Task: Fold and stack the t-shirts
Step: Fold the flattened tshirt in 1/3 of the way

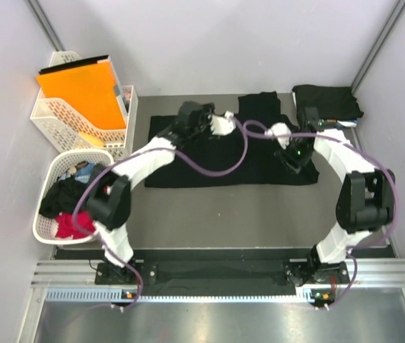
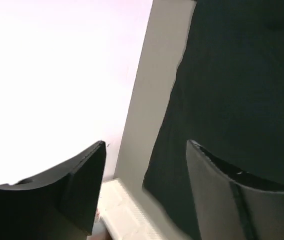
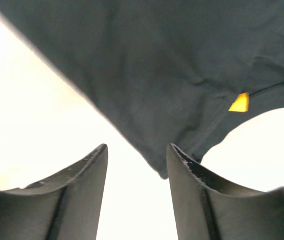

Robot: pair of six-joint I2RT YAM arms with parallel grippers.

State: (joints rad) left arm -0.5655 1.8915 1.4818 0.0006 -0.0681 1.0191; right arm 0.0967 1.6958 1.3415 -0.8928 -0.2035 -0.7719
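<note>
Overhead, a black t-shirt lies spread flat across the middle of the grey table, with both arms reaching over it. A folded black t-shirt sits at the far right corner. On the left stand a white lattice basket holding an orange folder and a rounder basket heaped with black, red and blue clothes. The left gripper has its jaws wide apart and empty, beside the spread shirt's edge. The right gripper is parted more narrowly, also empty, near a hem bearing a small yellow tag
</note>
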